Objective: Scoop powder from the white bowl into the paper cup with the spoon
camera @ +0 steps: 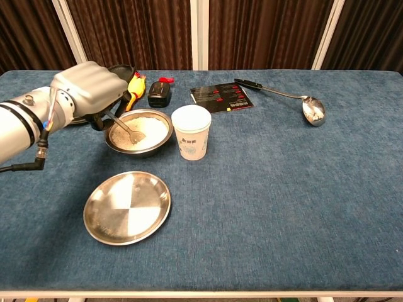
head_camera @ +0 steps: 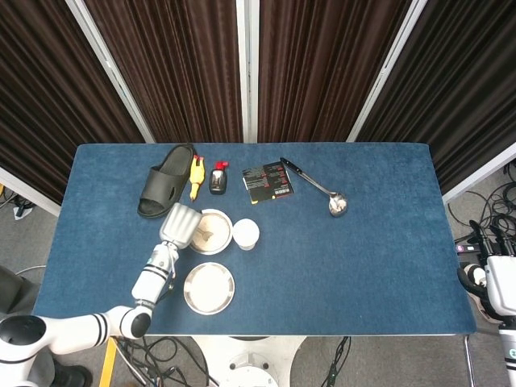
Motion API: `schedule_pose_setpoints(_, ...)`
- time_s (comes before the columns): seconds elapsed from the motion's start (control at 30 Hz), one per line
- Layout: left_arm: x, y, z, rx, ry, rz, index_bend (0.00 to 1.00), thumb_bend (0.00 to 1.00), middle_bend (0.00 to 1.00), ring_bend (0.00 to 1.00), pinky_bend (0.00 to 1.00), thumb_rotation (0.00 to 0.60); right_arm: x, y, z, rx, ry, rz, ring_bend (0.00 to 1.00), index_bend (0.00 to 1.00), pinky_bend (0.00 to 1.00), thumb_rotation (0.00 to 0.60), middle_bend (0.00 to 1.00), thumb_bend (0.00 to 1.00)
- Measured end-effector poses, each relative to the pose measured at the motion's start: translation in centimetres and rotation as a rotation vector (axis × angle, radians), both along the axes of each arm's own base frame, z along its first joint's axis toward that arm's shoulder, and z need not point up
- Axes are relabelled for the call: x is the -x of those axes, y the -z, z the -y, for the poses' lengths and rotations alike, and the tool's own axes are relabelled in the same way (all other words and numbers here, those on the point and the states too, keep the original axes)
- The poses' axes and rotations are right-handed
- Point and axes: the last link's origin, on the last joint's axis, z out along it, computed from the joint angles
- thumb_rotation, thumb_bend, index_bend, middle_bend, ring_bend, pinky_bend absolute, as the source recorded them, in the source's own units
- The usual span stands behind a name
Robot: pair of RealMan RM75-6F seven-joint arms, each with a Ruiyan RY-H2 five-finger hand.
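One hand — the left hand (camera: pixel 88 88) — has its fingers curled tight around the spoon (camera: pixel 128 129), its tip dug into the powder of the white bowl (camera: pixel 138 131), just beside the paper cup (camera: pixel 191 131) on the tabletop (camera: pixel 283 189).

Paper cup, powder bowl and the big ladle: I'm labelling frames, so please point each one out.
paper cup (camera: pixel 191 119): chest view, on its open white rim.
powder bowl (camera: pixel 154 144): chest view, on the metal wall facing the camera.
ladle (camera: pixel 313 109): chest view, on its bowl end at the table's right.

Two spoons (camera: pixel 129 130) (camera: pixel 313 108); one cup (camera: pixel 191 132); perhaps two bowls (camera: pixel 138 132) (camera: pixel 127 207).
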Motion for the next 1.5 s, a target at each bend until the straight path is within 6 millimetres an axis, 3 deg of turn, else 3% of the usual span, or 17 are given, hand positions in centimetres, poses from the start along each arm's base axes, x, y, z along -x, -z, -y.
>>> schedule_pose_setpoints(0.5,3.3,-3.4,-1.2,0.062,-0.274,0.374,0.63,0.44,0.96,0.93,1.00,0.600,-0.4,0.2,0.4,0.005,-0.008,0.002,0.11,0.06,0.24,0.600,0.33,0.20)
schedule_pose_setpoints(0.7,3.3,-4.9,-1.5,0.083,-0.298,0.438,0.63,0.44,0.96,0.93,1.00,0.600,-0.6,0.1,0.6,0.002,-0.012,0.004,0.11,0.06,0.24,0.600,0.33,0.20)
schedule_pose_setpoints(0.87,2.2,-5.9,-1.7,0.090,-0.272,0.453,0.63,0.44,0.96,0.93,1.00,0.600,-0.6,-0.2,0.9,0.000,-0.014,0.007,0.11,0.06,0.24,0.600,0.33,0.20)
schedule_pose_setpoints(1.2,-2.3,-6.6,-2.6,0.126,-0.205,0.458,0.63,0.45,0.96,0.93,1.00,0.600,-0.9,-1.4,2.1,0.011,-0.024,-0.034,0.11,0.06,0.24,0.600,0.33,0.20)
schedule_pose_setpoints(1.5,-6.2,-5.1,-2.8,0.151,-0.147,0.393,0.63,0.45,0.96,0.93,1.00,0.600,-0.6,-2.0,2.6,0.023,-0.018,-0.043,0.13,0.06,0.24,0.600,0.34,0.20)
